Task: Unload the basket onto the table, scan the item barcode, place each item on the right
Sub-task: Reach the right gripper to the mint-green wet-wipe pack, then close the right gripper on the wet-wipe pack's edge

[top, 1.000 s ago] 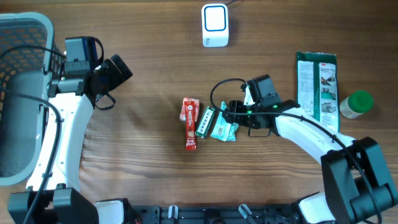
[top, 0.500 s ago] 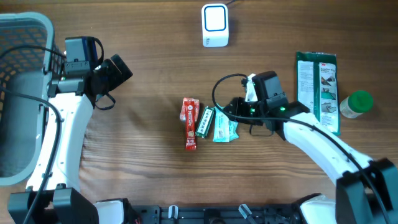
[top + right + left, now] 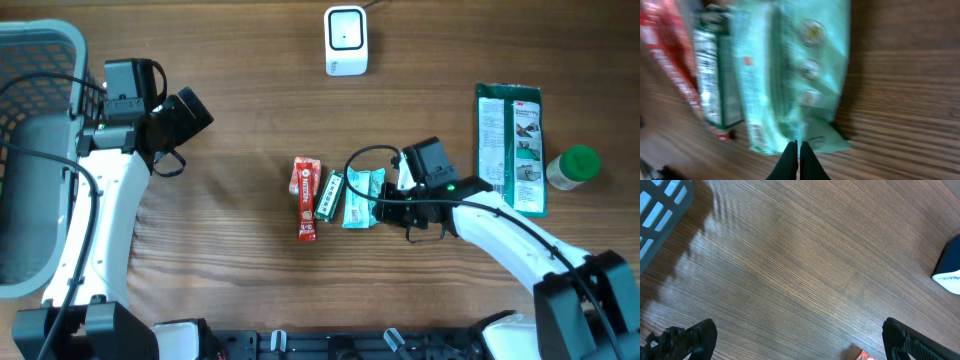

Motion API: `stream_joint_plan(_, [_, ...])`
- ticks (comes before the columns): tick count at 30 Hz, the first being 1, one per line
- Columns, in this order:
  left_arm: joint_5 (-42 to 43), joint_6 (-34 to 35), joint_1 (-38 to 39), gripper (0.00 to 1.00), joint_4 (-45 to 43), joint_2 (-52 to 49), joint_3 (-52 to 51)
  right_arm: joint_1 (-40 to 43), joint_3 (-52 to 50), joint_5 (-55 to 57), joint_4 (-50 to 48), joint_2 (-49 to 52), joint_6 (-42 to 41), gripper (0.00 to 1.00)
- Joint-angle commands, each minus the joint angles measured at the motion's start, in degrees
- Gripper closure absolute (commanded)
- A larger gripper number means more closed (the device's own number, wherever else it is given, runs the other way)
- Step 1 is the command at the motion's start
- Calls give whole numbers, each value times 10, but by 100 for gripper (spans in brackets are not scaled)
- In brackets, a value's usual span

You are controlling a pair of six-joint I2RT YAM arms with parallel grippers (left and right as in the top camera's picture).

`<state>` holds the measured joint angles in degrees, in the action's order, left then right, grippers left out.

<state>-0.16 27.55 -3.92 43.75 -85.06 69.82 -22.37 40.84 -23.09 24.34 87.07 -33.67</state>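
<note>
The right gripper (image 3: 796, 150) was seen with its jaws drawn fully together, where a second earlier they had stood apart. The tips were closed at the near edge of the mint-green packet (image 3: 790, 75), which lay flat on the table (image 3: 230, 270). Whether its thin seam was actually pinched could not be told. Over that second the packet had been turned more upright and nudged toward the green stick pack (image 3: 329, 195), which it was now just beside. The red stick pack (image 3: 304, 198) lay on the far side of that.

A pick-up was judged to be starting, with nothing yet lifted.

The scanner (image 3: 346, 40) stood well apart at the far edge, and the way to it was unobstructed. A large green pouch (image 3: 510, 140) and a green-capped bottle (image 3: 572, 167) were set off to the right. The left gripper (image 3: 185, 112) was held wide open and empty beside the basket (image 3: 40, 40).
</note>
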Motion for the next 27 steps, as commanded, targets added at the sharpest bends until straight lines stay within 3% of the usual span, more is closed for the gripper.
stream_joint_plan(1, [-6,-1,-2,0,0,5,5,-3,-11,34,-8,22,-11,95])
stream_joint_plan(9, [-6,-1,-2,0,0,5,5,-3,-4,-4,-24,31,8,94])
stream_joint_plan(17, [-6,-1,-2,0,0,5,5,-3,47,-28,-13,-29,22,77])
stream_joint_plan(25, [-6,-1,-2,0,0,5,5,-3,49,51,-13,-27,55,46])
stream_joint_plan(27, [-6,-1,-2,0,0,5,5,-3,49,60,-18,-3,68,43])
